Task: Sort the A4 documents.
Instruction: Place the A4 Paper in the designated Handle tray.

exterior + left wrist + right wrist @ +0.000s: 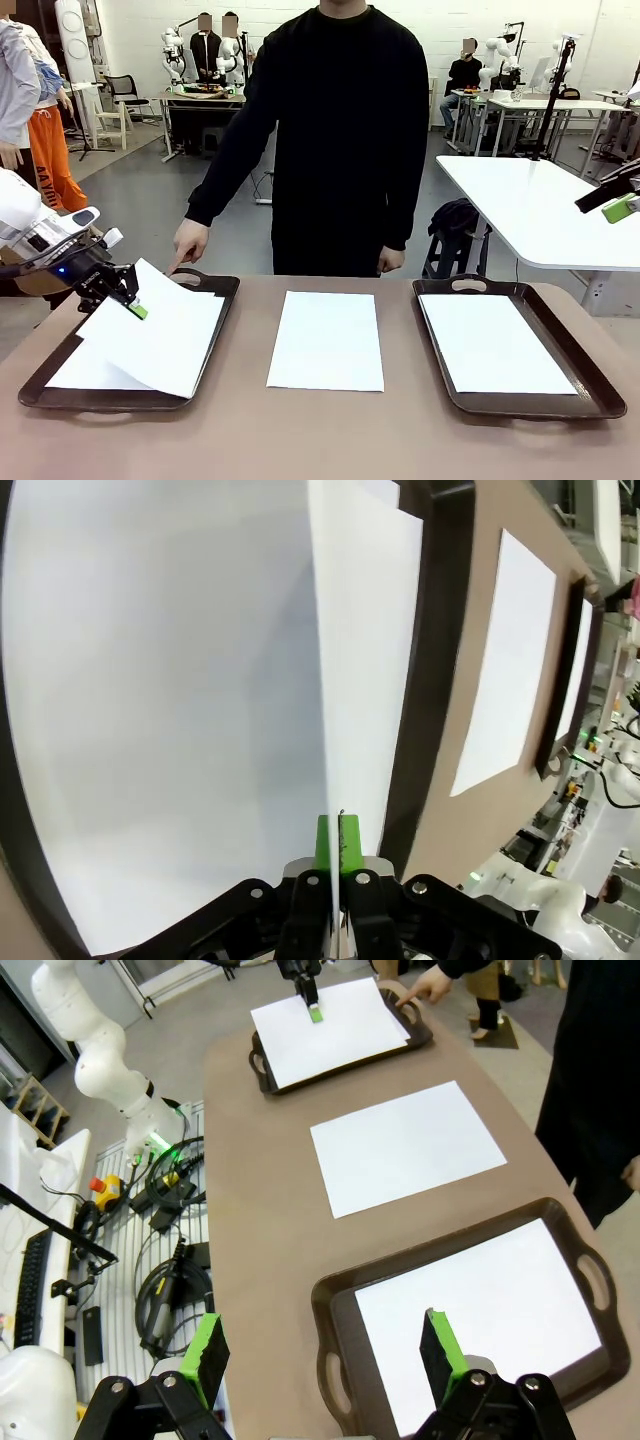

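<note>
One sheet of paper [170, 340] is pinched at its left edge by the left end effector [135, 308], whose green pads are clenched on it. In the left wrist view the sheet runs edge-on between the two pads. The gripped side is raised off the left tray [228, 287], and the rest of the sheet slopes down to the right over the tray's floor. Under it another white sheet [85, 372] lies flat in the same tray, with its near left corner showing.

A third sheet [327, 340] lies flat on the bare desk [330, 435] between the two trays, touching neither, with its long sides running from near to far. A fourth sheet [495, 345] lies flat inside the right tray [592, 372] and covers most of its floor, leaving a dark margin all round.

The right end effector [320, 1340] hangs in the air high up on the right, fingers spread wide and released, grasping nothing.

A person in a black top stands at the far side of the desk. One hand [188, 243] points a finger down at the far handle of the left tray, and I cannot tell whether it touches. The other hand hangs by the person's side, behind the far edge of the desk.
</note>
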{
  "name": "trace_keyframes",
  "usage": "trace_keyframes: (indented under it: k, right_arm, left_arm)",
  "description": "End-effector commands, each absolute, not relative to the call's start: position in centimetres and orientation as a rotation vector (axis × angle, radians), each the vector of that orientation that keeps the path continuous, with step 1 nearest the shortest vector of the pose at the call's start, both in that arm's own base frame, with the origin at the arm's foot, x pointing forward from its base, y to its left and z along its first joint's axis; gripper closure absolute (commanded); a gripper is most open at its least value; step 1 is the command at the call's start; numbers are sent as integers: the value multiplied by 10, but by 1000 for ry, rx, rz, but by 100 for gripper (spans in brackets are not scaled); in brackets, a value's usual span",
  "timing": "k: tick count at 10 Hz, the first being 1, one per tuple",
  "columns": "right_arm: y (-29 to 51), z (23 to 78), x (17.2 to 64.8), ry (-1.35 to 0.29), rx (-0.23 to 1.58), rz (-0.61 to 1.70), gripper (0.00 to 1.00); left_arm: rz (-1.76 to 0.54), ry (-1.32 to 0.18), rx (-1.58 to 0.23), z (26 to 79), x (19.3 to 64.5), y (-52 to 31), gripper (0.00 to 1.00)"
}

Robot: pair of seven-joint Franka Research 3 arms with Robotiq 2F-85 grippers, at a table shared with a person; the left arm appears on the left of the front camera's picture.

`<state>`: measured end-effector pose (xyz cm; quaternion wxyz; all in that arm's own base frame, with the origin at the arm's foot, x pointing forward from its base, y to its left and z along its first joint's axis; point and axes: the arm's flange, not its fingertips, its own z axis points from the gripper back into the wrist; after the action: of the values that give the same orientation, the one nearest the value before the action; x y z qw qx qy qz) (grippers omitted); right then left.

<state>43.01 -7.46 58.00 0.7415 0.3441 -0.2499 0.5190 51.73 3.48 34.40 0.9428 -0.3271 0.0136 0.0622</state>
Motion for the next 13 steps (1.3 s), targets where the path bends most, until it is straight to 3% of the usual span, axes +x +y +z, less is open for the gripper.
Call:
trace_keyframes:
  k: [1, 5, 13]
  right_arm:
    - [-74, 580, 430, -550, 756, 1140, 0]
    - [-74, 580, 430, -550, 756, 1140, 0]
    - [-74, 580, 430, -550, 756, 1140, 0]
  left_arm:
    - [129, 46, -567, 343, 532, 30, 99]
    - [143, -37, -492, 342, 539, 33, 99]
    - [86, 13, -433, 335, 553, 31, 99]
